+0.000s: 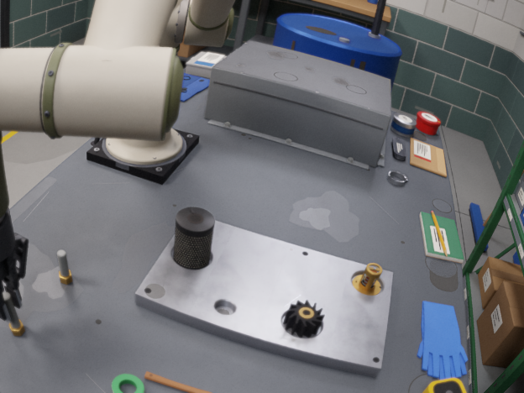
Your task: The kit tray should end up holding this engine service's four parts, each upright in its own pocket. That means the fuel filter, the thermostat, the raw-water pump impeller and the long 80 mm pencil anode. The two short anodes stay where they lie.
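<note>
The long pencil anode (12, 314), a grey rod on a brass base, stands upright on the table at the far left edge, left of the kit tray (266, 296). My gripper (8, 296) is down over the anode's rod, its fingers still partly apart and holding nothing. A short anode (64, 267) stands a little behind and to the right. In the tray, the black fuel filter (193, 238) stands in the back-left pocket, the brass thermostat (369, 278) in the right pocket and the black impeller (303, 318) in the front pocket. A small round pocket (224, 306) is empty.
The table's left edge runs close beside my gripper. A green ring (127, 384) and an orange stick (175, 383) lie near the front edge. My arm's base (144, 150) and a grey box (298, 99) stand behind the tray. Blue gloves (441, 344) lie at the right.
</note>
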### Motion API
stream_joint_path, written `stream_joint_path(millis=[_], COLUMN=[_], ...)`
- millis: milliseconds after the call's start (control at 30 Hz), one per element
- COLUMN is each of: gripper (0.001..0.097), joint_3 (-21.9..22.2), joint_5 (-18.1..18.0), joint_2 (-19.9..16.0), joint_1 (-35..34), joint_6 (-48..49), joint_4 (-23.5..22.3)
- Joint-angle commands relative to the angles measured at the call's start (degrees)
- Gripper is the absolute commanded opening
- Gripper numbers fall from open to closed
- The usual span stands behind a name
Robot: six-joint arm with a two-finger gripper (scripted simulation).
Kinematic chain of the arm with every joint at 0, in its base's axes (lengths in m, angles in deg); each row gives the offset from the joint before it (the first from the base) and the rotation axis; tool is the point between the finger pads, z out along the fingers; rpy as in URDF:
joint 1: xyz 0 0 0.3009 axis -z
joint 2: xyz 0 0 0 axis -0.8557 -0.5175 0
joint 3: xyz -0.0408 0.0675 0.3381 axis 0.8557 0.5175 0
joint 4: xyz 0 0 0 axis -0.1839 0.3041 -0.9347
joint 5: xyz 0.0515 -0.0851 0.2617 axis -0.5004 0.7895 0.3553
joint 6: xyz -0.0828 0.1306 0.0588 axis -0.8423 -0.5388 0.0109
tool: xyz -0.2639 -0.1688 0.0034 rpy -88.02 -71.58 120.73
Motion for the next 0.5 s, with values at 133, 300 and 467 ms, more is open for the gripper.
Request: stream_joint_path(millis=[133, 300, 467], gripper=[0.0200, 0.0100, 0.0080], joint_3=[-0.06, -0.06, -0.06], joint_5=[0.01, 0.04, 0.06], joint_2=[0.08, 0.06, 0.05], joint_1=[0.00, 0.00, 0.01], joint_6=[0.00, 0.00, 0.00], joint_4=[0.03, 0.03, 0.03])
